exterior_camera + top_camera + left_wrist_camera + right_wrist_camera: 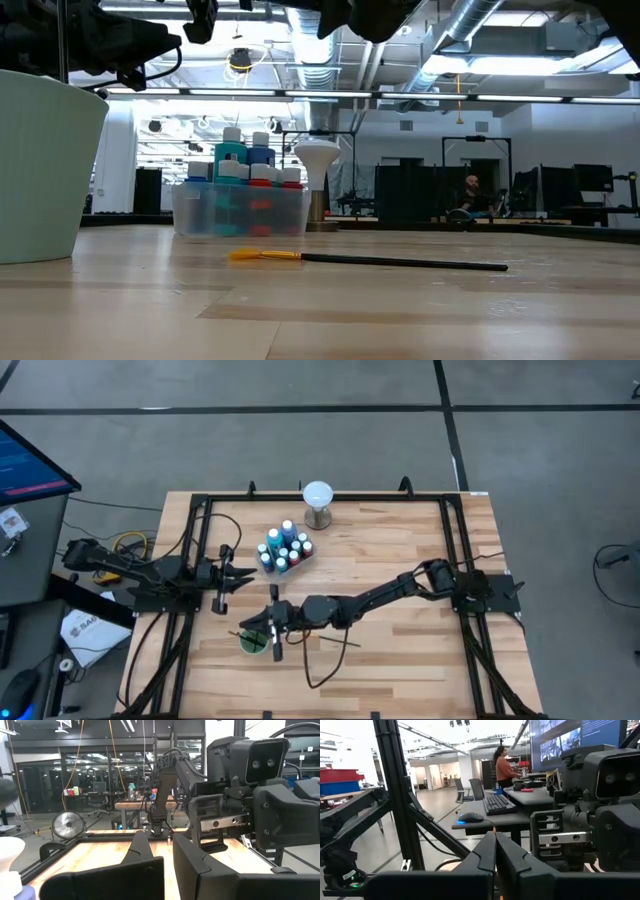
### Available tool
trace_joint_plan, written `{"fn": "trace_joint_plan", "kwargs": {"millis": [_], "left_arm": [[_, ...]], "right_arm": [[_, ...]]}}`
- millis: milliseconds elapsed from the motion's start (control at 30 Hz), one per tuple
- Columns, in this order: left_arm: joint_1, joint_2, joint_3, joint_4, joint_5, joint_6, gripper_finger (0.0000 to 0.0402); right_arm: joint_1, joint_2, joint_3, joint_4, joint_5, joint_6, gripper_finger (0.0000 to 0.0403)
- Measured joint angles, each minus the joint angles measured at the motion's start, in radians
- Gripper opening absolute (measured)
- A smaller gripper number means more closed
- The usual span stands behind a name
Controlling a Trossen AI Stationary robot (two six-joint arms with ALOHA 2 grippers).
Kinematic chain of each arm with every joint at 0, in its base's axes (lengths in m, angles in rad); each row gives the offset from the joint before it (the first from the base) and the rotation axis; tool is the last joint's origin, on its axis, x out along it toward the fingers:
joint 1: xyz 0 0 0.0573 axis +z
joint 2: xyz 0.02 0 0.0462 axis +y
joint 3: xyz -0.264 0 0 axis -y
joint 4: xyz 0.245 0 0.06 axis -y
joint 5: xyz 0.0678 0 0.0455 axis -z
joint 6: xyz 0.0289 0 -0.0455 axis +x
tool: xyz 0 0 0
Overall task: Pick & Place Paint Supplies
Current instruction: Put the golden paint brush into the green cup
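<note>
Here the right gripper (275,622) reaches out from the 3 o'clock edge of the table (400,570) and hangs just above the green cup (252,643) at about 7 o'clock of the table's middle, its claw pinched fully together on a thin paintbrush. The left gripper (222,582) waits at the 9 o'clock edge, claw also narrowed right down and empty. The paint bottles (284,549), white caps up, stand packed together in a clear bin (240,212) at about 11 o'clock from the centre, and the white globe on its stand (318,502) sits just beyond at 12. One orange-tipped brush (368,260) lies flat on the wood in the low view, near the cup. A person (505,767) stands at a desk in the room behind
</note>
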Motion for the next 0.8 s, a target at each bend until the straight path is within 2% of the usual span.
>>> {"fn": "trace_joint_plan", "kwargs": {"millis": [133, 467, 600, 800], "left_arm": [[0.0, 0.0, 0.0, 0.001, 0.0, 0.0, 0.0001], [0.0, 0.0, 0.0, 0.005, 0.0, 0.0, 0.0001], [0.0, 0.0, 0.0, 0.007, 0.0, 0.0, 0.0001], [0.0, 0.0, 0.0, 0.013, 0.0, 0.0, 0.0001]], "right_arm": [[-0.001, -0.001, 0.0, -0.029, -0.002, -0.028, 0.002], [0.025, -0.016, 0.0, -0.051, -0.003, -0.033, 0.0116], [0.03, -0.087, 0.007, -0.264, -0.002, -0.009, 0.0148], [0.031, -0.24, 0.052, -0.81, 0.007, 0.041, 0.0178]]}}
